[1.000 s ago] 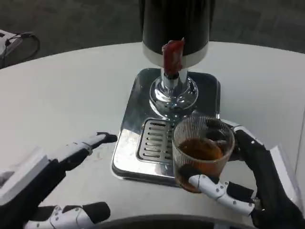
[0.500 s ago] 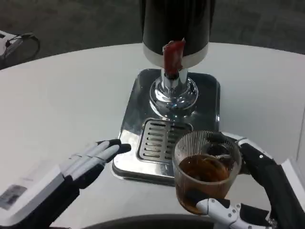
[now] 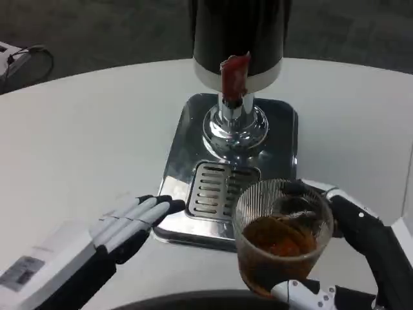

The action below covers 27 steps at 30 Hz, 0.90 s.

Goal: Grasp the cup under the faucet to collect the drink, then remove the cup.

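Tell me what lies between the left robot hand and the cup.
In the head view, the near left corner of the dispenser's chrome drip tray lies between the left robot hand and the ribbed glass cup, held by the right robot hand.

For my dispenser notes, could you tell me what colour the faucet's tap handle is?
Red; the tap handle shows clearly in the head view, against the dispenser's black body.

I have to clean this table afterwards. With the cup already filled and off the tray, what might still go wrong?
1. The cup holds brown drink and seems to hang in the air in the right robot hand; a jerk could slosh it onto the table.
2. Fingers grip the cup low; it might tip.
3. The left robot hand hovers open by the tray edge, near the cup's likely path.
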Tool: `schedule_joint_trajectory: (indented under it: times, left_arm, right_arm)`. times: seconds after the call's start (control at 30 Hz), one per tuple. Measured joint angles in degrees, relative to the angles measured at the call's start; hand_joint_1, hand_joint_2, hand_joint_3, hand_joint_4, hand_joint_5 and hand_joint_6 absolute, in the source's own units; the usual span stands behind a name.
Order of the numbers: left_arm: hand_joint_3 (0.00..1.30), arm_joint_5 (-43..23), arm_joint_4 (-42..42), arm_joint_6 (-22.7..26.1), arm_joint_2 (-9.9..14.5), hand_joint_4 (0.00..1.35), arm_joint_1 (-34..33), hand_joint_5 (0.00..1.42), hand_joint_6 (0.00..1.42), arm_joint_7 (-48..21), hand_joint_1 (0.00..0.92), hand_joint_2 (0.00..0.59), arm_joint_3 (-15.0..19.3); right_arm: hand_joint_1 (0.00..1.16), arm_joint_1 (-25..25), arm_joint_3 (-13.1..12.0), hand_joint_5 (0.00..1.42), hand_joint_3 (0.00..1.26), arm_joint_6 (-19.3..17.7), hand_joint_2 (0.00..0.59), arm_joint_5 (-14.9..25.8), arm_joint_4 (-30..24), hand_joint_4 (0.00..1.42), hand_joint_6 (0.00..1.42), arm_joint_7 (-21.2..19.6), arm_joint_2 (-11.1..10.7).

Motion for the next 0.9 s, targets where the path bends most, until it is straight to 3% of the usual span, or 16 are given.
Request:
schedule_joint_trajectory:
  times: [0.67,0.9]
  left_arm:
    - [0.06,0.2,-0.9,0.6,0.0,0.00,0.6,0.00,0.08,0.0,0.000,0.100,-0.3]
    - [0.06,0.2,-1.2,1.4,0.0,0.00,0.9,0.00,0.08,0.0,0.000,0.100,-0.3]
  right_arm:
    - [0.79,2.0,-0.6,0.79,0.68,-1.9,0.238,0.9,-2.1,0.72,0.47,1.9,-0.2]
    - [0.79,1.8,-1.9,0.79,0.69,-2.0,0.238,1.6,-2.1,0.72,0.47,2.6,-0.3]
